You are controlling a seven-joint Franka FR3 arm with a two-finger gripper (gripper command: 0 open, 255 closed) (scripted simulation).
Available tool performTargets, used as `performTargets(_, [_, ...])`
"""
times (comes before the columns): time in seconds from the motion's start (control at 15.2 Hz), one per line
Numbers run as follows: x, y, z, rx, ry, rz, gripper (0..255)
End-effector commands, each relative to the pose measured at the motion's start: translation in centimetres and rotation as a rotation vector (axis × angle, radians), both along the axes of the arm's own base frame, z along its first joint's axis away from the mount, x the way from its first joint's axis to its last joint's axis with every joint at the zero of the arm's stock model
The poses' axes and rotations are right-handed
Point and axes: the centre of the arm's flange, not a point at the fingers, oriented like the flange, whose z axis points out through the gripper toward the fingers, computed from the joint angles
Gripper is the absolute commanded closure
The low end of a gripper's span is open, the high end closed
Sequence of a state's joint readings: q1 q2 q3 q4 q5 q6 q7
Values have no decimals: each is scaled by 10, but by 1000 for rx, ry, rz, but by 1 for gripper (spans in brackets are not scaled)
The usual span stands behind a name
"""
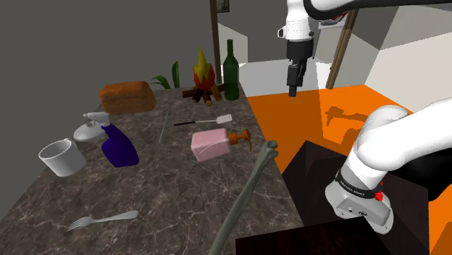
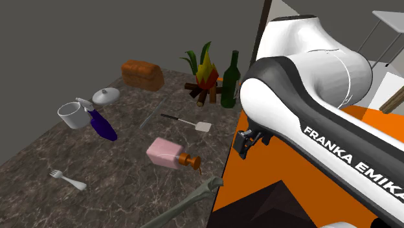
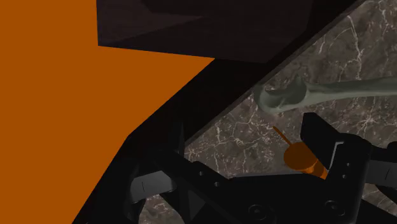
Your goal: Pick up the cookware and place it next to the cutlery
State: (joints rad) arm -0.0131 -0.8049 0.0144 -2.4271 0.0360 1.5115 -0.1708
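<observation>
Reaching the cookware is judged to be the step in hand, since nothing is held. The gripper (image 1: 293, 88) hangs high beside the table's edge, above the orange floor (image 1: 290, 119). In the wrist view its fingers (image 3: 323, 135) are seen standing apart, with nothing clasped between them. The cookware, a small white pot (image 1: 61, 157), stands upright on the marble table (image 1: 181, 195) near the shoulder view's left edge. It is just beside the blue spray bottle (image 1: 116, 147) and well apart from the gripper. The fork (image 1: 101, 219), taken as the cutlery, lies nearer to the camera than the pot, with bare table around it.

To do the step well, the hand should be carried across at height, so that the pink soap bottle (image 1: 214, 145), the spatula (image 1: 206, 122) and the long bone (image 1: 250, 195) are passed over and not brushed. The pot should then be approached from above. One finger is probably best lowered inside the rim and one outside, on the side away from the spray bottle.

In the second exterior view a round lid (image 2: 105, 96) is shown lying apart from the pot, while in the shoulder view it is partly covered by the spray head. In the wrist view the bone's knobbed end and the soap bottle's orange pump (image 3: 302, 159) are shown from close by.
</observation>
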Motion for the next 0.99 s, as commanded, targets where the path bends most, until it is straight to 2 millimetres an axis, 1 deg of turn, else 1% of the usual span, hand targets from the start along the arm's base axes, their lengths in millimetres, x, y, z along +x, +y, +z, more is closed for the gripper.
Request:
performTargets(0.0, [0, 0, 0, 0, 0, 0, 0])
performTargets(0.46, [77, 2, -42, 9, -36, 131, 0])
performTargets(0.92, [154, 15, -82, 17, -71, 262, 0])
